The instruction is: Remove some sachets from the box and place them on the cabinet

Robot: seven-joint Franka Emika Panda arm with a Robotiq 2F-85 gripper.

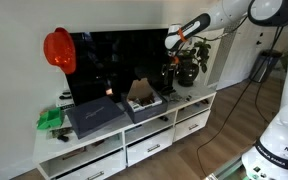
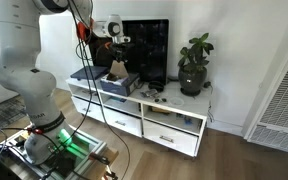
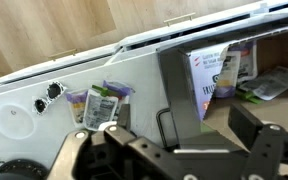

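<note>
The small dark grey box (image 3: 180, 78) with a brown flap lies on the white cabinet (image 3: 34, 125). It holds pale and coloured sachets (image 3: 222, 66). A few sachets (image 3: 98, 102) lie on the cabinet top beside the box. My gripper (image 3: 179, 142) is open and empty, hovering above the box's near wall. In both exterior views the gripper (image 1: 174, 42) (image 2: 114, 36) hangs well above the box (image 1: 142, 104) (image 2: 120, 79), in front of the TV.
A larger flat dark grey case (image 1: 94, 116) lies beside the box. A potted plant (image 1: 185, 70) stands at one end of the cabinet, a red hat (image 1: 58, 48) and a green item (image 1: 50, 119) at the other. The black TV (image 1: 114, 60) stands behind.
</note>
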